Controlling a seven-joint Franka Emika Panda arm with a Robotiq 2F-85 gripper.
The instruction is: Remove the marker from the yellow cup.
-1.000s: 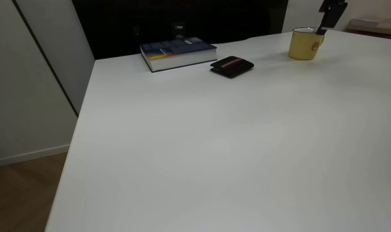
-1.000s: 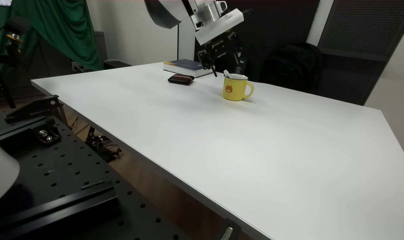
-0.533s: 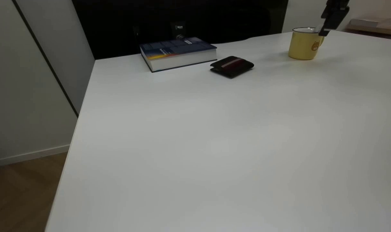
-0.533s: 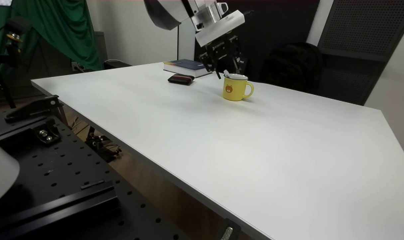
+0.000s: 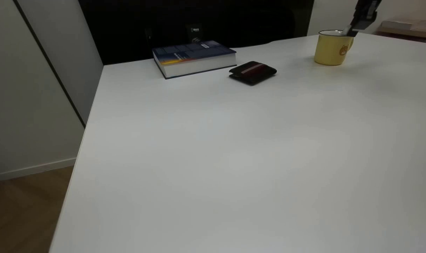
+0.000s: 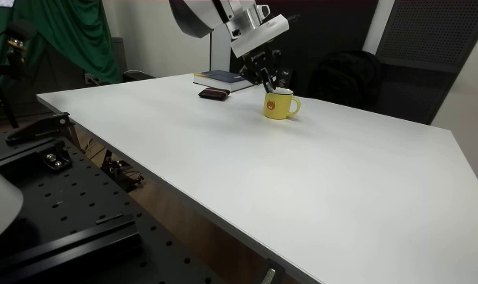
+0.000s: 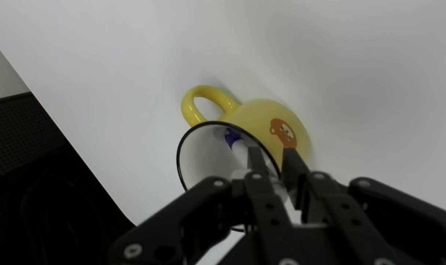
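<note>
A slim, stick-like white marker (image 7: 239, 148) with a dark blue part leans inside a small, glossy mustard-yellow mug (image 7: 258, 112), which stands upright on the smooth white worktop (image 6: 322, 177). In the wrist view the blue part is down within the white-lined mug, ahead of the black two-fingered claw (image 7: 272, 151), and the pale barrel slants up to it at the dark rim, near the orange animal-face print (image 7: 283, 133). The barrel passes behind the tip of one finger (image 7: 256, 162), then shows again in the slot between the two. The claw is drawn in to a narrow gap, its fingers side by side, gripping the barrel. One fingertip overlaps the mug's mouth, the other its outer wall; whether either touches the rim is hidden. In both exterior views the claw reaches down at a tilt to the rim, its tips covering part of it.
</note>
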